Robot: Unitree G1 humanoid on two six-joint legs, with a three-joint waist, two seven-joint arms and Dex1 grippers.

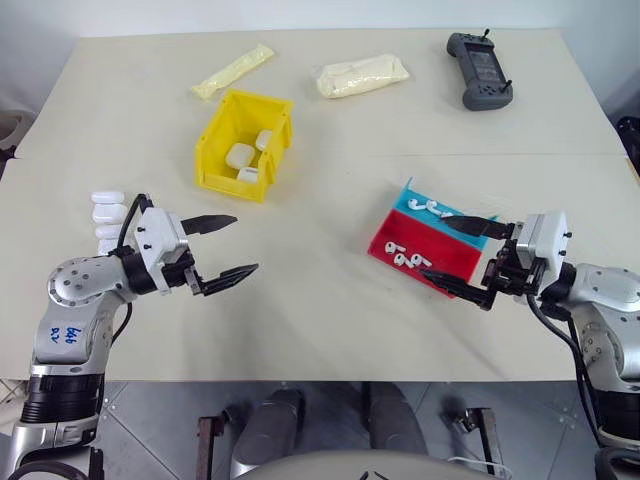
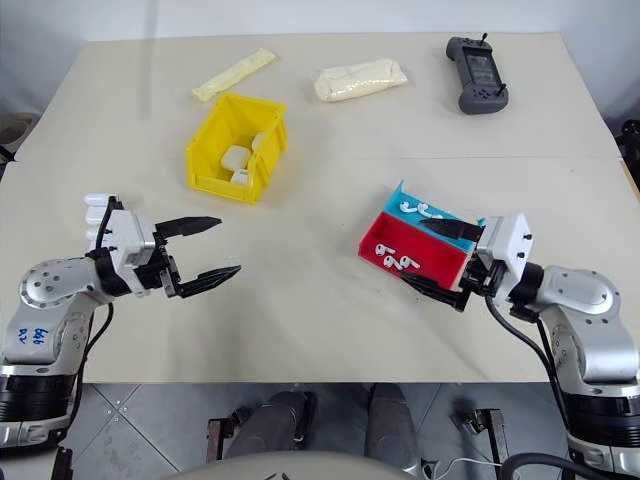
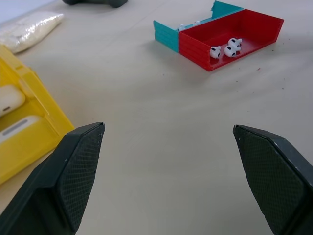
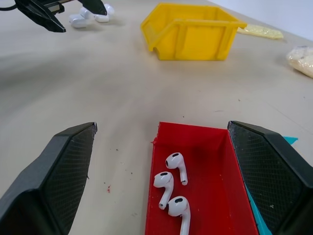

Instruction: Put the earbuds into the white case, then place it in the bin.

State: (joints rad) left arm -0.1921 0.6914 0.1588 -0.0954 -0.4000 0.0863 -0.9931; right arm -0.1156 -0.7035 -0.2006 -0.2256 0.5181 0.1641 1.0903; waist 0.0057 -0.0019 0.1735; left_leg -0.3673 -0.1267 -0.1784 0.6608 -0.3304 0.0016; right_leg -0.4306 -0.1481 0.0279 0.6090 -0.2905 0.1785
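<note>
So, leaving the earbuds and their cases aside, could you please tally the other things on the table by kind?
Cream pouches: 2
Yellow bin: 1
Red and blue tray: 1
Grey handheld controller: 1
Total: 5

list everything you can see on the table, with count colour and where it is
bin: one, bright yellow, left of table centre, holding at least three white cases
loose white cases: a stack of about four, near the left table edge behind the left gripper
tray: one, half red, half blue, right of centre
earbuds: three white in the red half; a few more white ones in the blue half, exact count unclear
cream pouches: two at the far side, a slim one and a fatter one
handheld controller: one, dark grey, far right corner
table: one, beige
left gripper: black fingers, open, empty
right gripper: black fingers, open, either side of the tray's red end
</note>
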